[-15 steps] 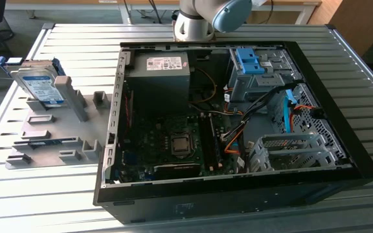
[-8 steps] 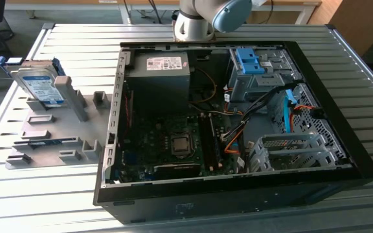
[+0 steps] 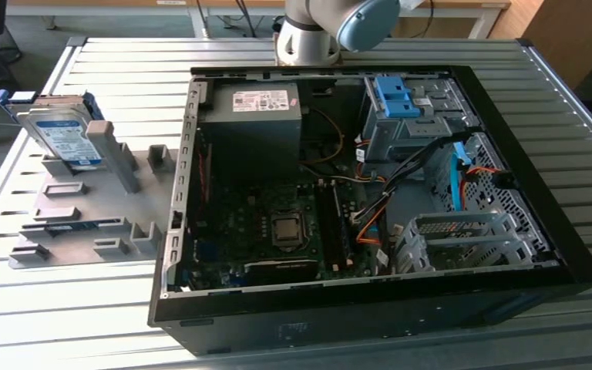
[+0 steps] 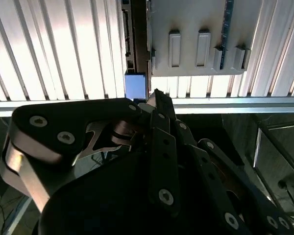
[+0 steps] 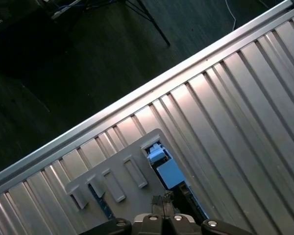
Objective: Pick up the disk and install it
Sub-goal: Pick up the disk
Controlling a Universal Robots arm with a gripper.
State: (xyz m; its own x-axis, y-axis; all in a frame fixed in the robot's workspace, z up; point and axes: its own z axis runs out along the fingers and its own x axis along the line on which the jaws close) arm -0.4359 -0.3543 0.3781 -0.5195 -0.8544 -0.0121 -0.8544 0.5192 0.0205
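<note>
The jaws, closed and empty, hover near the disk (image 5: 167, 171) standing on edge.

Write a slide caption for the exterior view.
Disk stands on edge in a grey holder at the exterior view's left, beside the open computer case on a slatted metal table.

Disk (image 3: 62, 132) partly behind grey holder post (image 3: 109, 153).
</note>
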